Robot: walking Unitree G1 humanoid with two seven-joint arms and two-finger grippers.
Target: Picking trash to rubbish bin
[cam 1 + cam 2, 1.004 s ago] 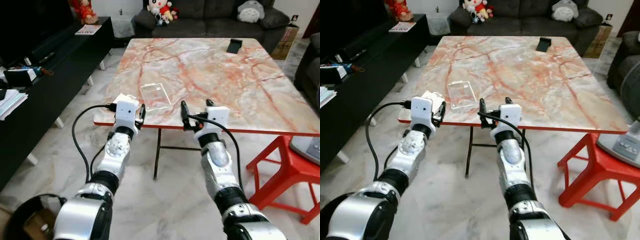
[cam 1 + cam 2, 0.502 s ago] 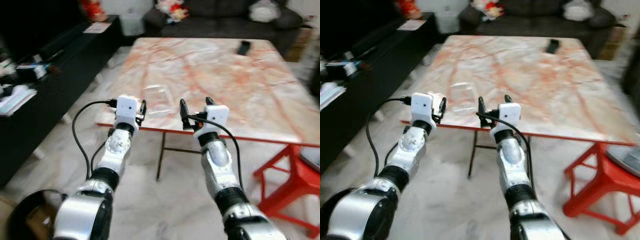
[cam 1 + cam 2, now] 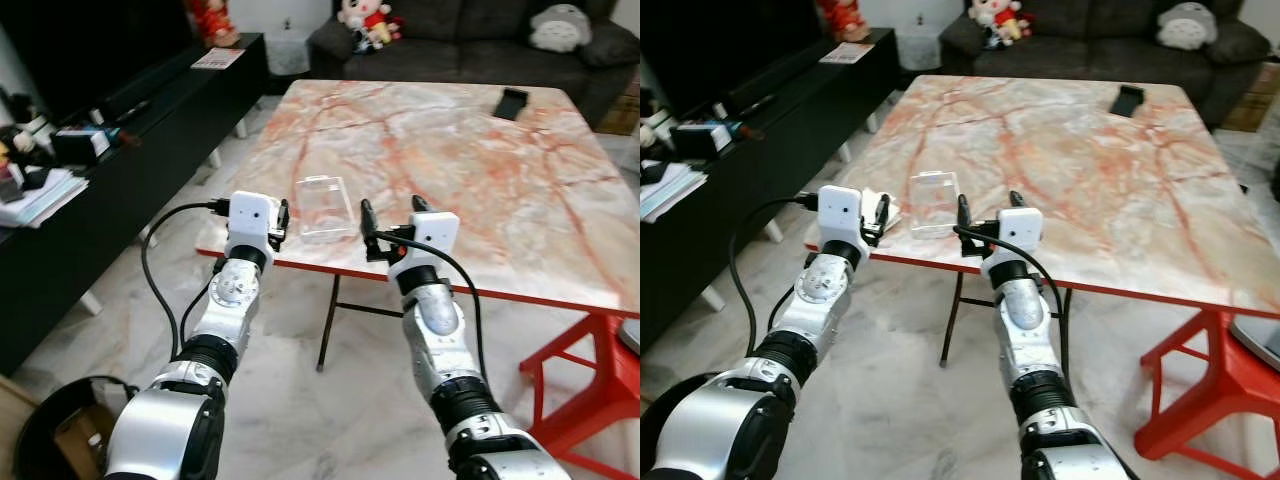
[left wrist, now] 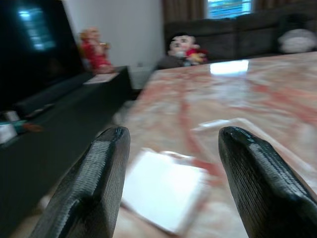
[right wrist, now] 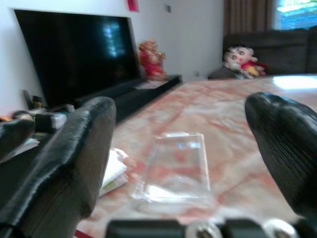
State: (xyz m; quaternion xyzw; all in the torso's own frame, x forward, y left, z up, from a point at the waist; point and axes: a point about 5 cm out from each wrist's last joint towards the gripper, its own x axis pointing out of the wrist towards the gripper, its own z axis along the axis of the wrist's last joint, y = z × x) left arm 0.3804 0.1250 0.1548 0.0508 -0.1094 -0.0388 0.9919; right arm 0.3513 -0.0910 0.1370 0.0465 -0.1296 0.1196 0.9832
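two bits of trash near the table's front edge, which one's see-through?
The clear plastic box, just ahead of the right gripper. The other, a white paper wad by the left gripper, is opaque.

My left gripper (image 3: 277, 218) and right gripper (image 3: 390, 212) hang at the near edge of the table (image 3: 560, 230). Between them, on the table, lies a plastic box (image 3: 323, 208). A paper packet (image 3: 878, 207) lies left of it. The phone (image 3: 512, 100) sits far right.
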